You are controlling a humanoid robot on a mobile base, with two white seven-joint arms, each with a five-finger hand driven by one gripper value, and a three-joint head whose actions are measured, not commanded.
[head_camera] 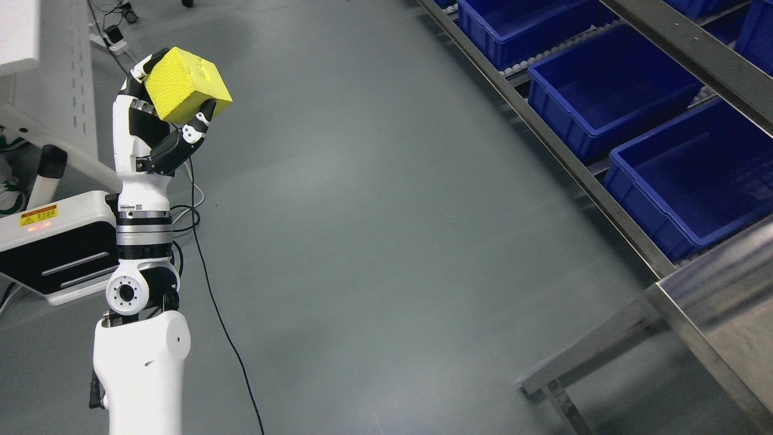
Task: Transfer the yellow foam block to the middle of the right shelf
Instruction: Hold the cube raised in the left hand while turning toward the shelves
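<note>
A yellow foam block [187,84] is held up in my left hand [172,99] at the upper left of the head view, well above the grey floor. The fingers [199,124] curl around the block's lower and left sides. My left arm [142,272] rises from the bottom left edge. The right shelf [580,169] runs diagonally along the right side, far from the block. My right arm does not show.
Several blue bins [610,90] sit on the shelf's roller tracks. A steel shelf leg [589,350] stands at the lower right. A black cable [223,326] trails across the floor by my arm. A white machine with a warning label [39,215] is at the left edge.
</note>
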